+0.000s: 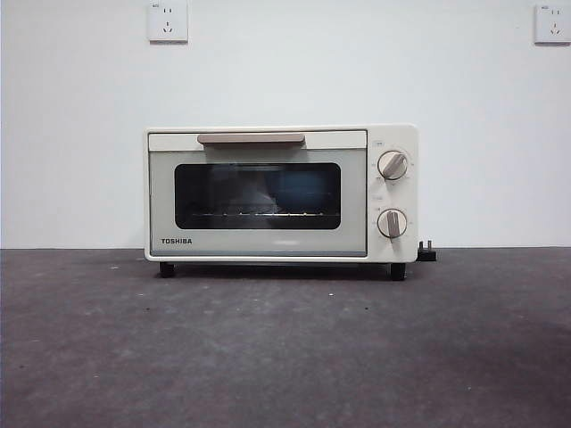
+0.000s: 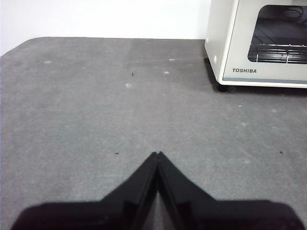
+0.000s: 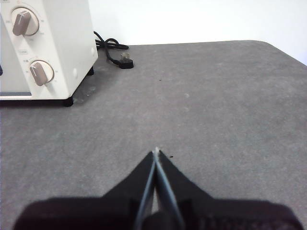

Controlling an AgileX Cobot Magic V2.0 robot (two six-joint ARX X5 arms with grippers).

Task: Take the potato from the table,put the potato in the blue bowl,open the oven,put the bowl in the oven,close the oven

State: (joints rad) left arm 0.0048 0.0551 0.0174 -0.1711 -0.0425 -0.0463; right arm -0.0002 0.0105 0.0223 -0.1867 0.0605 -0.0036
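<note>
Bare bench (image 1: 285,357) fills the lower frame; the oven (image 1: 281,193) stands centre, door closed. Both grippers, left (image 2: 157,154) and right (image 3: 157,152), wait closed. Potato is unseen; the blue bowl shows dimly through the oven window.

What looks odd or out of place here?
The oven stands square with its door shut, but its power plug lies loose on the table beside it. No potato shows in any view; the blue bowl shows dimly through the oven window. Both grippers, left and right, are shut and hold nothing.
</note>
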